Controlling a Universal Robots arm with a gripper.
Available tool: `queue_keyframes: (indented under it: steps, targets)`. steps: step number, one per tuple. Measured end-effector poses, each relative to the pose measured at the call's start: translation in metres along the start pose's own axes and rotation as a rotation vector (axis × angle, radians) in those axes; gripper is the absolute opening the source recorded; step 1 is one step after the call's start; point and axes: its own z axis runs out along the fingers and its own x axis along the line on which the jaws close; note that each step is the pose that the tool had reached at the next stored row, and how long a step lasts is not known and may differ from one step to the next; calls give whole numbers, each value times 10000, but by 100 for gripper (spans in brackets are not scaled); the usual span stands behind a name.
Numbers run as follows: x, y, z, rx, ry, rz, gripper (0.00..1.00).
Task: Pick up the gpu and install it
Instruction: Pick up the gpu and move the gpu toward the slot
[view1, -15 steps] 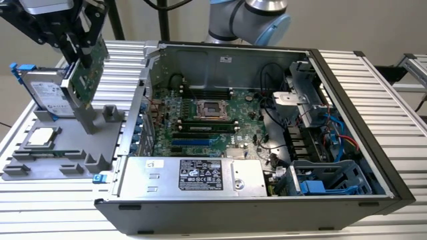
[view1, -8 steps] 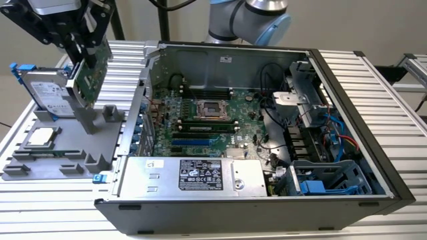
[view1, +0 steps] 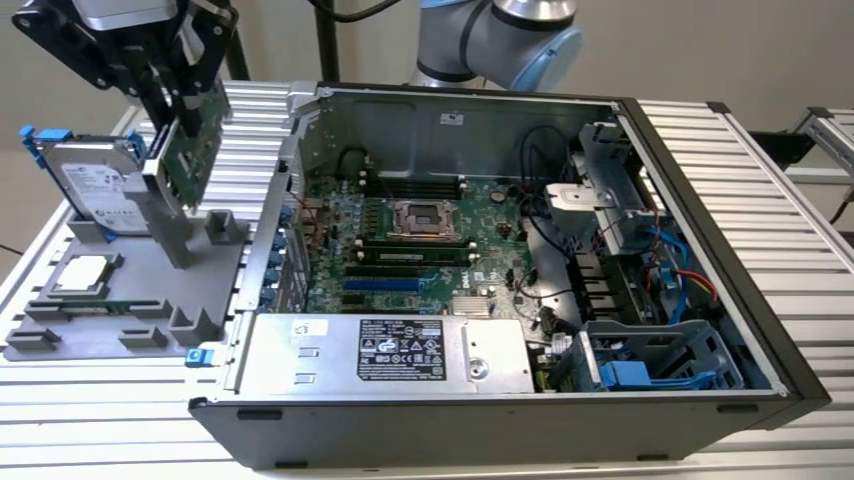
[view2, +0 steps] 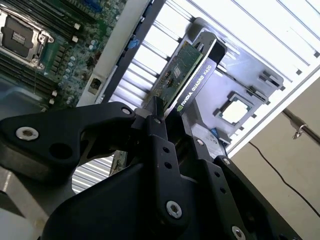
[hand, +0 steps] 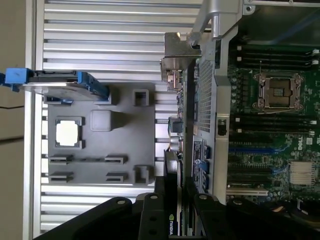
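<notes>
My gripper is at the exterior view's upper left, shut on the top edge of the gpu. The card hangs upright with its green board showing and its silver end bracket at one side. It is held just above the grey parts holder, outside the open computer case. In the second wrist view the black fingers clamp the card's black edge, and the gpu reaches away from the gripper. In the first wrist view the gpu lies beside the case wall, clamped in the gripper.
The motherboard lies inside the case with an empty processor socket, dark memory sticks and blue slots. A silver hard drive with blue tabs stands in the holder, and a processor chip lies on it. Ribbed aluminium table around.
</notes>
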Motion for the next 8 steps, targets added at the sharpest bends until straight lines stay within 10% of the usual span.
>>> queue_keyframes:
  steps: [8]
  targets:
    - [-59,-1,0,1,2,-22,0]
